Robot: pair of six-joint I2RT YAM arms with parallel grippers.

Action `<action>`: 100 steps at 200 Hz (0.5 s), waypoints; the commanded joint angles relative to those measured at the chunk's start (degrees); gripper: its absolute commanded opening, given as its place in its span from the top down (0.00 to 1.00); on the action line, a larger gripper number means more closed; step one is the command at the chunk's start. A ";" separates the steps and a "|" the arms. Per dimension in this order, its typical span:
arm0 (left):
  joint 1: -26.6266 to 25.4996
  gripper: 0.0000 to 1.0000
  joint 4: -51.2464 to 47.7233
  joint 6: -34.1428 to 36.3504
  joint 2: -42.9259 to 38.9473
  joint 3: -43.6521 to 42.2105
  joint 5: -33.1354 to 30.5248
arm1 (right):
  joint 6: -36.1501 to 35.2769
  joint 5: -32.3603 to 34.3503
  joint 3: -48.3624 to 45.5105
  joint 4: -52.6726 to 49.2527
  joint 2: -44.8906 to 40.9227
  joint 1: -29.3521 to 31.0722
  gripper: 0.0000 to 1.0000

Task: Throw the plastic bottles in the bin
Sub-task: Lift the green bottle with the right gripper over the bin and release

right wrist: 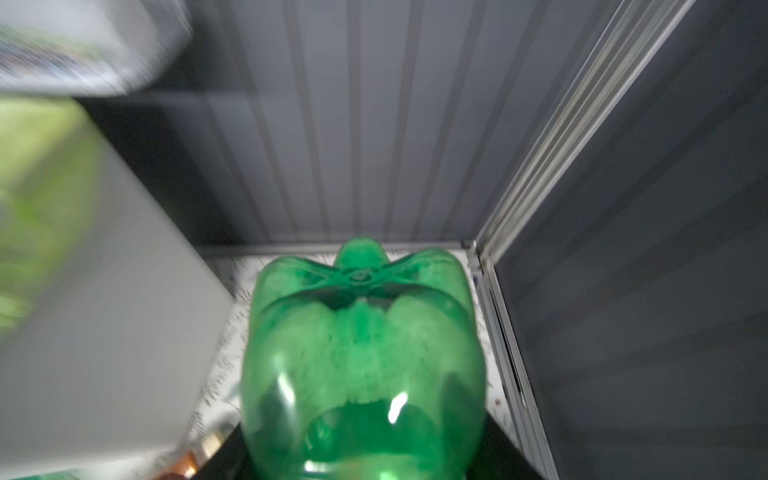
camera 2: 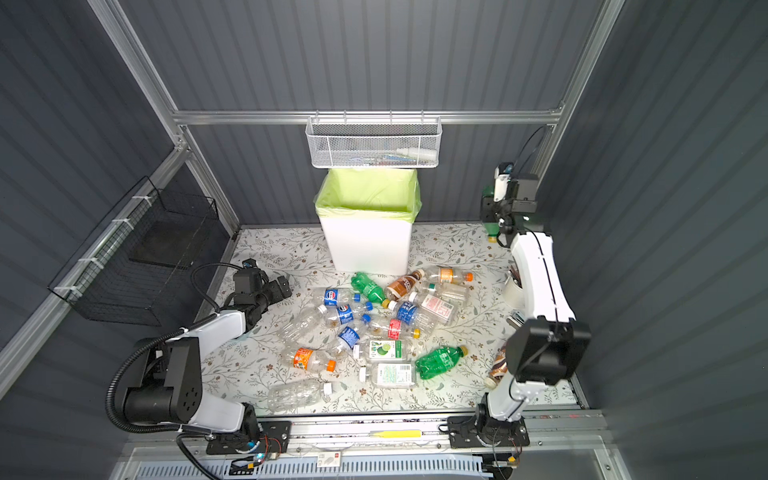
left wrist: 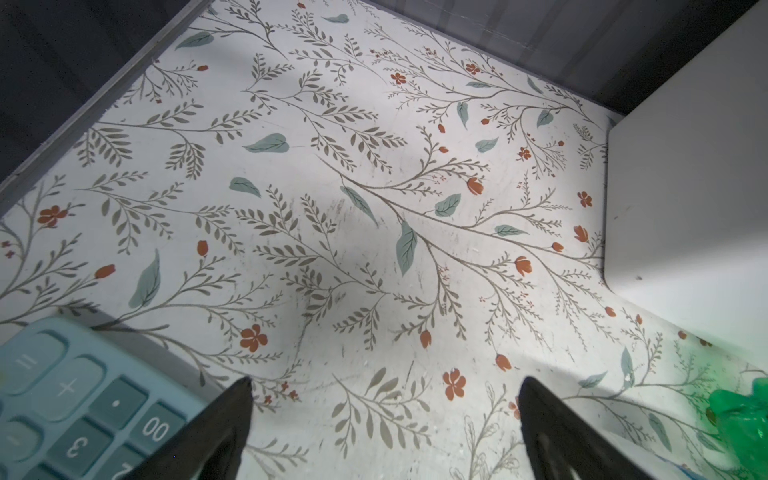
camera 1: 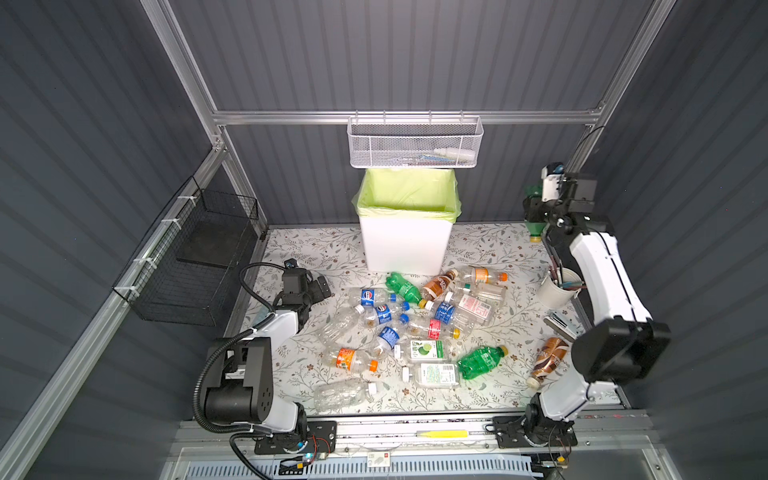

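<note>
Plastic bottles (camera 1: 384, 313), clear, green and amber, lie strewn on the floral mat (camera 1: 299, 249) in front of the bin (camera 1: 405, 245), which stands against the back wall. One green bottle (camera 1: 534, 226) is off the mat. My right gripper (camera 1: 536, 208), raised to the right of the bin, is clamped on it with the yellow cap downward.

In both top views the arm's links cover most of that bottle. Only the right wrist view shows its translucent, petal-lobed base, with the bin a blurred white wall beside it.

Only the left wrist view shows the pale blue calculator (left wrist: 62, 399) clearly. It lies just beside my left gripper (left wrist: 384, 390), whose black fingers stand wide apart over bare mat, holding nothing.

My right arm runs beside the white cup of pens (camera 1: 559, 289) and an amber bottle (camera 1: 548, 359). A white mesh basket (camera 1: 415, 143) hangs on the rail above the bin, and a black wire basket (camera 1: 199, 266) hangs on the left wall. The bin is smooth white plastic, with a thin light green liner folded over its rim.
</note>
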 commanded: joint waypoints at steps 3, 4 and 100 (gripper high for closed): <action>-0.05 0.00 -0.32 -0.55 -1.76 -0.49 -1.14 | 9.24 -6.00 -5.55 17.26 -7.73 -0.04 0.53; -0.05 0.00 -0.33 -0.53 -1.76 -0.41 -1.12 | 9.56 -6.11 -5.68 17.57 -8.03 -0.04 0.53; -0.05 0.00 -1.67 -1.05 -3.61 -0.40 0.30 | 21.25 -18.25 18.04 20.96 9.58 16.69 0.50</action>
